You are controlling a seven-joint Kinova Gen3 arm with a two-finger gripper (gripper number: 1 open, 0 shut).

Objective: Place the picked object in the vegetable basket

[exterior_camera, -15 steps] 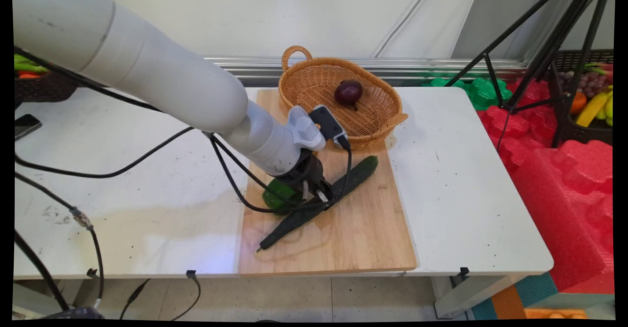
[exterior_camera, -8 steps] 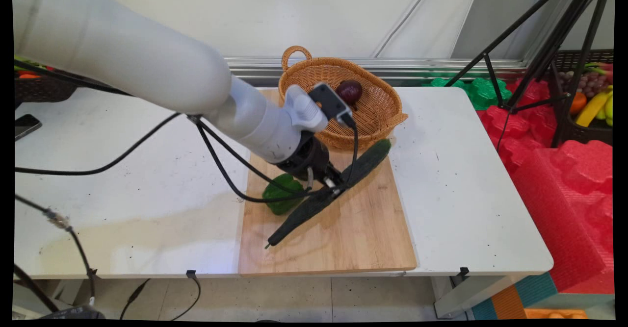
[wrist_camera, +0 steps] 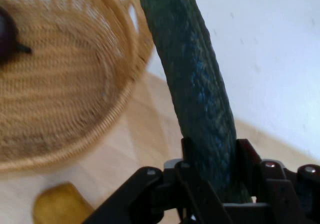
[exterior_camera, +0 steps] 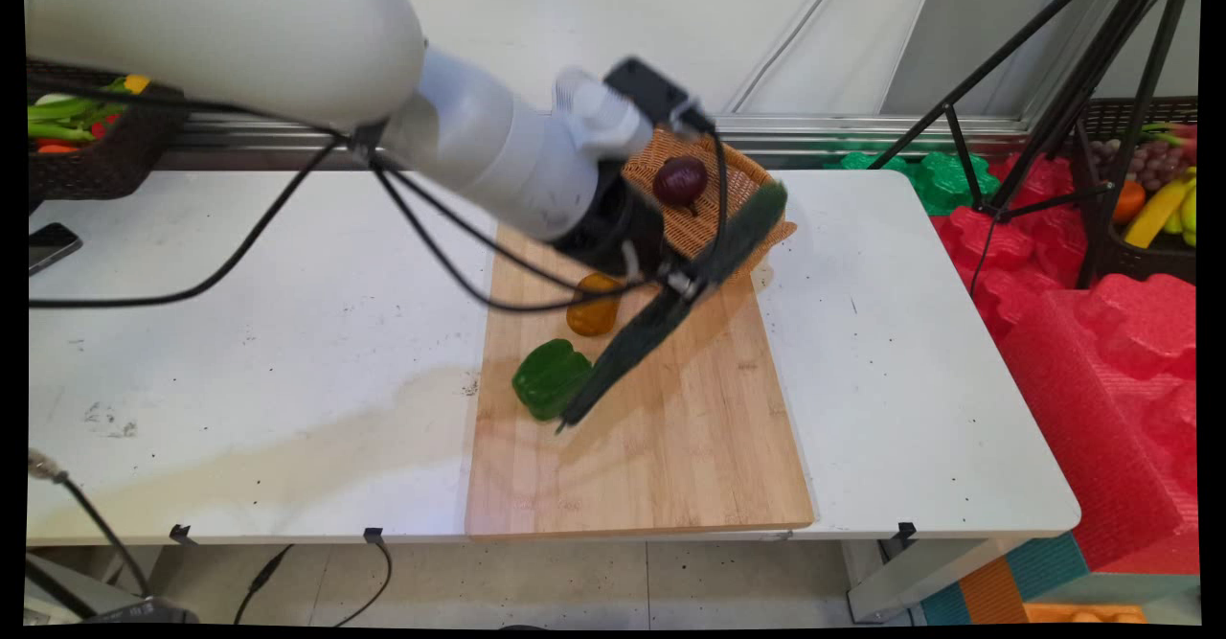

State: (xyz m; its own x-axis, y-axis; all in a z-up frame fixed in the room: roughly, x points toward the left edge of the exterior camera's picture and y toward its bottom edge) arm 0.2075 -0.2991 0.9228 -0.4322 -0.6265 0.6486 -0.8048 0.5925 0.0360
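Gripping long dark-green cucumber (exterior_camera: 670, 311) near its middle, my gripper (exterior_camera: 682, 286) clamped on it, fingers (wrist_camera: 248, 160) pressing both flanks. Cucumber slants in air above wooden cutting board (exterior_camera: 670, 467): upper end over near rim of wicker basket (exterior_camera: 757, 174), lower end hanging just beside green bell pepper (exterior_camera: 549, 377). Pepper lies on board. Yellow-orange pepper (exterior_camera: 592, 318) sits on board below my wrist. Dark purple onion (exterior_camera: 680, 180) rests inside basket. Board lies on white table (exterior_camera: 287, 352). Phone (exterior_camera: 50, 246) at table's far left edge.
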